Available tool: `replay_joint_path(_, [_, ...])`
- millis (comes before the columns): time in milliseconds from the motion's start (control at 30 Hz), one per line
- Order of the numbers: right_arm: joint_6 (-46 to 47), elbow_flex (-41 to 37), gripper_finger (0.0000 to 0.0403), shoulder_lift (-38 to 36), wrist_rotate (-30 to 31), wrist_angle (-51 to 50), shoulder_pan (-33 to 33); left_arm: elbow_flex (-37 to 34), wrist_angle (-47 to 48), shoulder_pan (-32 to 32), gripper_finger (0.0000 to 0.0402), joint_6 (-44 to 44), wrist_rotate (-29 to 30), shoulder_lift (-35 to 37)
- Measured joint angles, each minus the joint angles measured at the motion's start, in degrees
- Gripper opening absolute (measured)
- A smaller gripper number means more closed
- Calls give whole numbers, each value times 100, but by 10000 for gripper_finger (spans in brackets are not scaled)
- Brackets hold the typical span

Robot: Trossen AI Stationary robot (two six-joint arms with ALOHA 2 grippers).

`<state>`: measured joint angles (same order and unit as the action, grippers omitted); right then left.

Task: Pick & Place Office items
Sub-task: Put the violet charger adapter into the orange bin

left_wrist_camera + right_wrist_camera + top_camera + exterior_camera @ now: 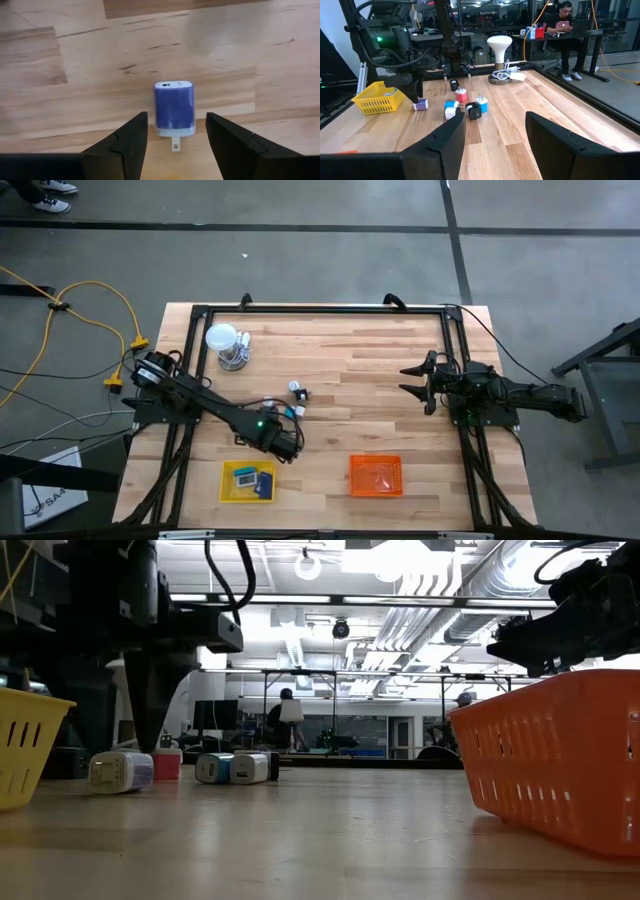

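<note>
My left gripper [176,132] is open and hovers over the table just beyond the yellow tray [228,481], which holds a few small items [247,478]. A blue-purple charger block [173,107] lies flat on the wood with its prongs toward the gripper, and one finger stands on each side of its prong end without touching it. The same block [421,104] shows below the left arm in the right wrist view. More small blue, white, red and black items [295,391] lie in a loose cluster [467,102] mid-table. My right gripper [404,379] waits open at the table's right side.
An orange mesh tray [375,475] sits near the front edge, right of the yellow one, and looms close in the low view [560,755]. A white globe on a round base [224,342] stands at the far left. Bare wood lies between the cluster and the right arm. A person [565,20] sits beyond the table.
</note>
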<state>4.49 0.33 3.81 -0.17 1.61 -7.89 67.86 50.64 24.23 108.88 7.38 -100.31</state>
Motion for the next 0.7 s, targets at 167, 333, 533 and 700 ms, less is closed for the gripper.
replay_joint_path(167, [0, 0, 195, 0, -2, -2, -2, -157, -235, 0, 191, -33, -13, -1])
replay_joint_path(333, [0, 1, 195, 1, -2, -3, -1, -179, -310, -13, 191, -117, -13, -99])
replay_joint_path(533, [0, -2, 195, 0, -2, -4, 0, -178, -364, -94, 191, -245, -13, -155])
replay_joint_path(700, [0, -1, 195, 0, -2, -2, -2, -178, -377, -162, 191, -258, -111, -165])
